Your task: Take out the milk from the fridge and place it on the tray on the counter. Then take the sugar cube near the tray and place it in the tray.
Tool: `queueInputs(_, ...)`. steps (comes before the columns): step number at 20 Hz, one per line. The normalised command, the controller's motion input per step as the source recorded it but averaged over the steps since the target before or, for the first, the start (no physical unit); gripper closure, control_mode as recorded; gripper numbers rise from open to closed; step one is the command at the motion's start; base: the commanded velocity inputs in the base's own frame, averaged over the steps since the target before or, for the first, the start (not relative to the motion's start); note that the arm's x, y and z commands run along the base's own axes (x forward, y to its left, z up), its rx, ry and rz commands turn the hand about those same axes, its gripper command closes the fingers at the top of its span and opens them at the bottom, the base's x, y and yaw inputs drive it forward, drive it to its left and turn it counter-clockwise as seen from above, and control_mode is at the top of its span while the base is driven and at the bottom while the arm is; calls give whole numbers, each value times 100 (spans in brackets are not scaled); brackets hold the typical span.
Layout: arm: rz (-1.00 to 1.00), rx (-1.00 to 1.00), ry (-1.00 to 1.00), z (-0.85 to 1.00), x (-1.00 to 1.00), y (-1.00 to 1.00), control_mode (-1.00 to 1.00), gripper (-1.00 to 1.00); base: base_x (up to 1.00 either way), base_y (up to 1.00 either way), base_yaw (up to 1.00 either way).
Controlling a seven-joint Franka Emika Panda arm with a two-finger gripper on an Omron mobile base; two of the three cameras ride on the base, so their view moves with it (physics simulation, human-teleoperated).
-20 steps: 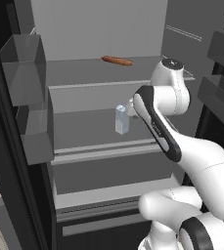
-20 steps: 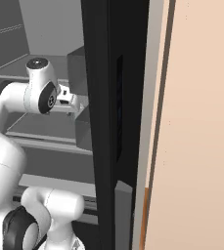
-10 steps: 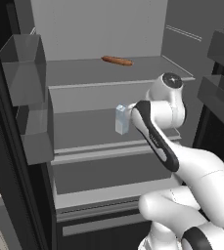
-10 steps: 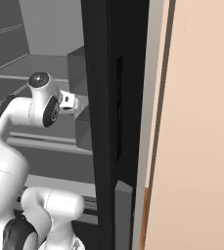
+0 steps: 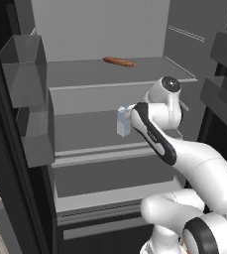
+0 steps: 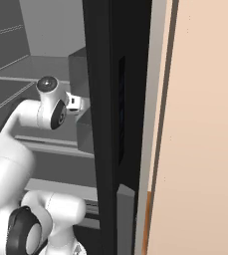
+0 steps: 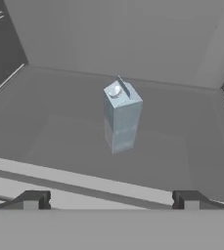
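- While the fridge (image 5: 16, 163) stands open, translucent door bins (image 5: 23, 74) hang along its left edge.
- The milk (image 7: 122, 117) stands upright on the middle shelf (image 7: 59, 141), about midway between the shelf's left and right edges and nearer its front edge than its back; nothing touches it.
- An orange-brown sausage (image 5: 118, 61) lies on the shelf above, near that shelf's back edge.
- The gripper (image 7: 111, 199) hovers in front of the carton, jaws spread wide, holding nothing, fingertips (image 7: 33, 199) short of the shelf's front edge.
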Motion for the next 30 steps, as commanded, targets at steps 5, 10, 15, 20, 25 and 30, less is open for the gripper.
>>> queueInputs(5, 9, 0, -6, -16, 22, -7, -100, -100, 0, 0, 0)
queueInputs(10, 4, 1, -8, -16, 30, -8, -100, -100, 0, 0, 0)
queueInputs(15, 0, 0, -4, -15, 24, -5, -100, -100, 0, 0, 0)
queueInputs(20, 0, 3, 0, -12, 29, -1, -100, -100, 0, 0, 0)
queueInputs(25, 1, 2, 0, -10, 31, 0, -100, -100, 0, 0, 0)
queueInputs(30, 1, 0, 0, -9, 29, 0, -100, -100, 0, 0, 0)
